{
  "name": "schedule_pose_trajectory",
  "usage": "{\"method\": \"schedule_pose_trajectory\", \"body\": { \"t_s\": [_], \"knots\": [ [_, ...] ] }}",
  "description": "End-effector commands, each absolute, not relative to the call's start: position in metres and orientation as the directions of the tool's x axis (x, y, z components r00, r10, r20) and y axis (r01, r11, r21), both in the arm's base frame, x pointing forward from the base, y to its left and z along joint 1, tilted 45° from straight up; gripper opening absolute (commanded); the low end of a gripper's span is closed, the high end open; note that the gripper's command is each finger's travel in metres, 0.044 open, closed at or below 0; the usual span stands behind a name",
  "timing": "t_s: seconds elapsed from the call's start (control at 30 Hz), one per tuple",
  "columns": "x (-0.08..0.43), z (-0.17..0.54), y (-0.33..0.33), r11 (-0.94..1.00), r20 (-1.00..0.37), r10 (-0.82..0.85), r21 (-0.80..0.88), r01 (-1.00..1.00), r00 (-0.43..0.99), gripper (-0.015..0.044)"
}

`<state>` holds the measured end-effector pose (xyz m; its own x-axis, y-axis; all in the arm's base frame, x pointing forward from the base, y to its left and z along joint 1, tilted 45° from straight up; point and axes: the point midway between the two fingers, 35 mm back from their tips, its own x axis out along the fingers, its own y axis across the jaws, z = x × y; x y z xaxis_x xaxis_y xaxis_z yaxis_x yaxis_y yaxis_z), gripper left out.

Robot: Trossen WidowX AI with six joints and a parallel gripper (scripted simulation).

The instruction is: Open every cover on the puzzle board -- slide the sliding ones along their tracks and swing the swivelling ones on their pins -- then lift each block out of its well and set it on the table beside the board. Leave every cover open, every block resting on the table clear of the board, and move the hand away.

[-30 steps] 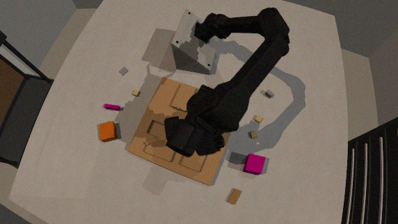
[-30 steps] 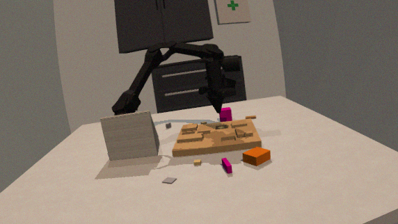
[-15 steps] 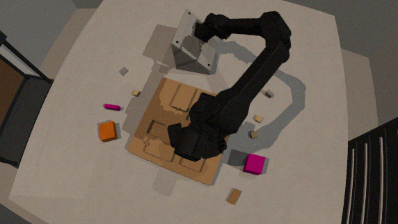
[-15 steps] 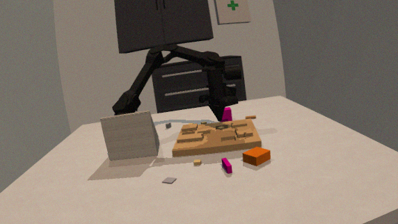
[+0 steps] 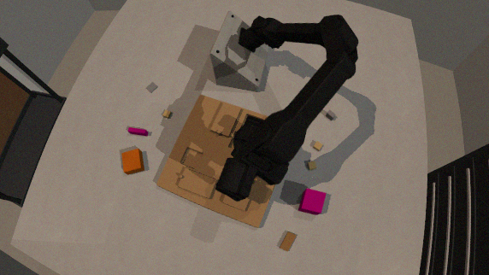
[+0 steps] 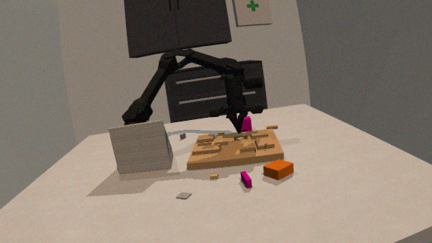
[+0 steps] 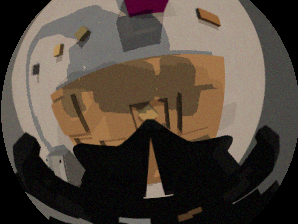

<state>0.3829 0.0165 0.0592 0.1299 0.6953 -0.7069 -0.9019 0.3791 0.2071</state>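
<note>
The wooden puzzle board lies on the table, partly under the arm. My gripper is shut and empty, tips down close over the board; in the top view the arm hides the tips. A pale block shows in a dark-edged well just beyond the tips. A cover lies flat near the board's lower left edge, with a pin beside it. Small tan blocks lie on the table: one left of the board, two right of it. Some wells are hidden or too shadowed to read.
A magenta cube, a brown flat piece and a small grey block lie right of the board. An orange block, a magenta bar and a grey chip lie left. A grey wedge stands behind.
</note>
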Motion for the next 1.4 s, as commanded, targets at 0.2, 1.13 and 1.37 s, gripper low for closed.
{"method": "schedule_pose_trajectory", "body": {
  "t_s": [0.2, 1.13, 1.37],
  "knots": [
    [0.385, 0.051, 0.025, -0.059, -0.702, 0.700, -0.240, -0.969, 0.131, 0.0000],
    [0.388, 0.039, 0.027, -0.148, -0.702, 0.700, -0.322, -0.935, 0.131, 0.0000],
    [0.388, 0.039, 0.027, -0.148, -0.702, 0.700, -0.322, -0.935, 0.131, 0.0000]
  ]
}}
